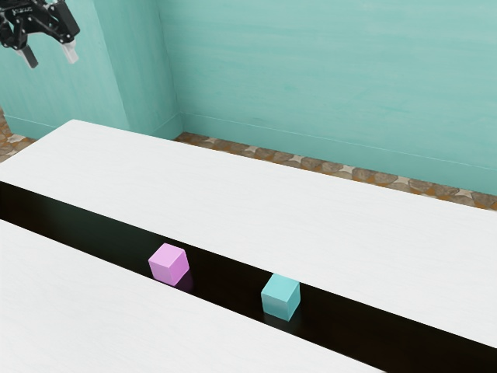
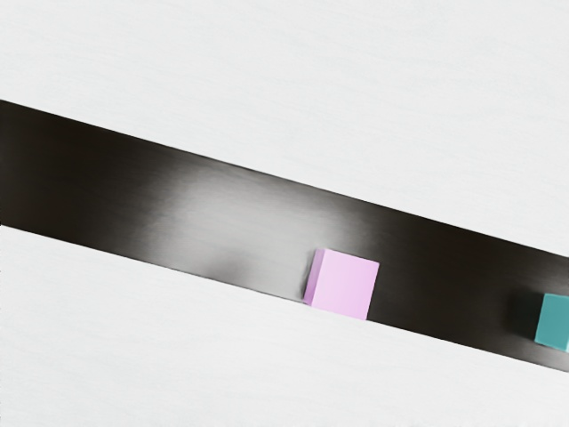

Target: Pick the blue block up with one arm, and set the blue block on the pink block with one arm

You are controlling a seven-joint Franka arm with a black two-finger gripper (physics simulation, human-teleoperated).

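Teal walls, white table (image 1: 233,186), dark strip (image 1: 93,235). Gripper (image 1: 50,56) high, fingers spread, empty. Best: descend squarely over blue block (image 1: 280,297), jaws straddling flat sides, without nudging pink block (image 1: 168,263).

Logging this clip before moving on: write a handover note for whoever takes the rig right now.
Gripper: open, empty, high at the exterior view's upper left.
Blue block and pink block: both on the black strip, apart, blue toward the exterior view's right.
Done: nothing yet.
Left: grasp the blue block, stack it on the pink block.
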